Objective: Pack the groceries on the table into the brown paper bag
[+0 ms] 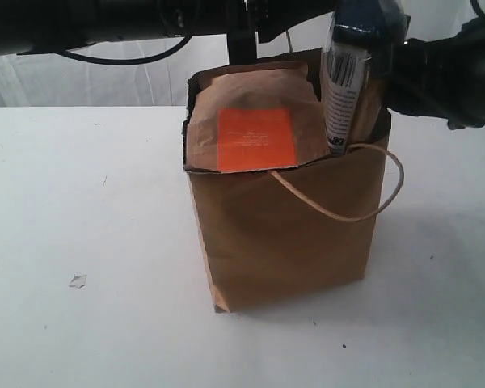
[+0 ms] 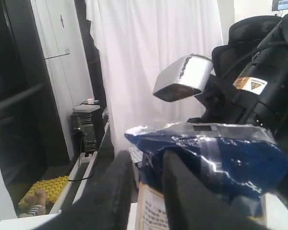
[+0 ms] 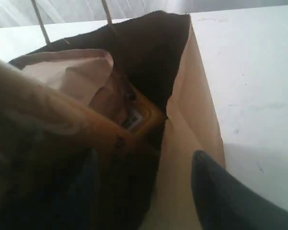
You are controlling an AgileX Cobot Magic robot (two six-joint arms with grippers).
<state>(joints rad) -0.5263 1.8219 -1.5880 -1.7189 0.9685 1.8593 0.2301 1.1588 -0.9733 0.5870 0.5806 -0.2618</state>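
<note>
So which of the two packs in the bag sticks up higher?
The dark-blue-and-beige pasta packet, rising well above the rim of the brown paper bag; the orange-labelled pouch barely clears it.

Brown paper bag [image 1: 283,242] stood upright on white table [image 1: 81,186]. Orange-labelled brown pouch [image 1: 255,137] sat upright inside, top poking out. Dark-blue-and-beige pasta packet [image 1: 345,89] was near-vertical beside it, lower end inside bag.

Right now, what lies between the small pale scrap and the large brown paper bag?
Nothing: in the exterior view, the white tabletop is bare between the small pale scrap and the large brown paper bag.
</note>
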